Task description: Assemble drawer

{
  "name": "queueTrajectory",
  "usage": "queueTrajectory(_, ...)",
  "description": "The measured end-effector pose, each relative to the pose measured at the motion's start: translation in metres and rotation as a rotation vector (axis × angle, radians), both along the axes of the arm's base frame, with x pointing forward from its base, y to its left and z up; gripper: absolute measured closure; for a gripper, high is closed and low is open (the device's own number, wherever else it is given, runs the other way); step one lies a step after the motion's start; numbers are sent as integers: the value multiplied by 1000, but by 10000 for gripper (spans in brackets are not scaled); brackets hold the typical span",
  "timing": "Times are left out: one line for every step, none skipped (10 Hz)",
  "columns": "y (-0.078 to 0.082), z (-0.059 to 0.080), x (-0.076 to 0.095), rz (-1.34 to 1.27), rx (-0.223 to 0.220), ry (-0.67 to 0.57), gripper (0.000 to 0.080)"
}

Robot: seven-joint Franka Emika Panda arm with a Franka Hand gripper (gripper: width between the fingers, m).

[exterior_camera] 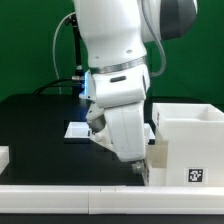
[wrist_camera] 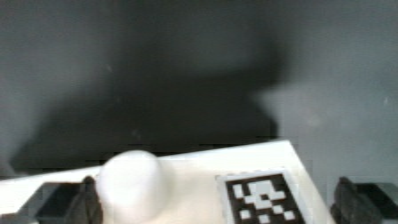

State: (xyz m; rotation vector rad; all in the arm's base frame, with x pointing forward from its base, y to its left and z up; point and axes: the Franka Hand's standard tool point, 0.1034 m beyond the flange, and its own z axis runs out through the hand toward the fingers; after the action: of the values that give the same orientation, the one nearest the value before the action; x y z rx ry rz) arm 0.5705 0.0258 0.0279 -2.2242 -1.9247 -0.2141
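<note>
Beside the white box [exterior_camera: 190,145]: pushing the drawer in.
The step in hand looks like pushing the drawer in, with nothing held yet. The box stands on the black desk [exterior_camera: 40,120] at the exterior view's right. The fingers [wrist_camera: 63,200] are released and spread wide on either side of a white tagged part [wrist_camera: 267,195] with a rounded knob [wrist_camera: 134,185]; whether that part is box or tray I cannot tell. The arm [exterior_camera: 120,50] leans down with its wrist tipped toward the box. Next it probably needs to keep pushing right, into the box.

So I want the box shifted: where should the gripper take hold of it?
Probably one thin upright wall of the box at its open top rim, coming down from above; the whole box looks too wide for the jaws.
</note>
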Motion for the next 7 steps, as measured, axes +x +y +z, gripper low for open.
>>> queueTrajectory(2,-3,-4,0,-3,-8,150)
queueTrajectory(0,-5,-6,-2,-3,-4,150)
queueTrajectory(-1,-6,-6,-5,-3,-3,150)
queueTrajectory(-4,-5,-6,-9,-4,-3,150)
queueTrajectory(-4,-5,-5,-11,-4,-4,150)
queueTrajectory(-6,-4,-5,-15,-3,-5,150)
queueTrajectory(-16,-5,-6,-32,-4,-3,150)
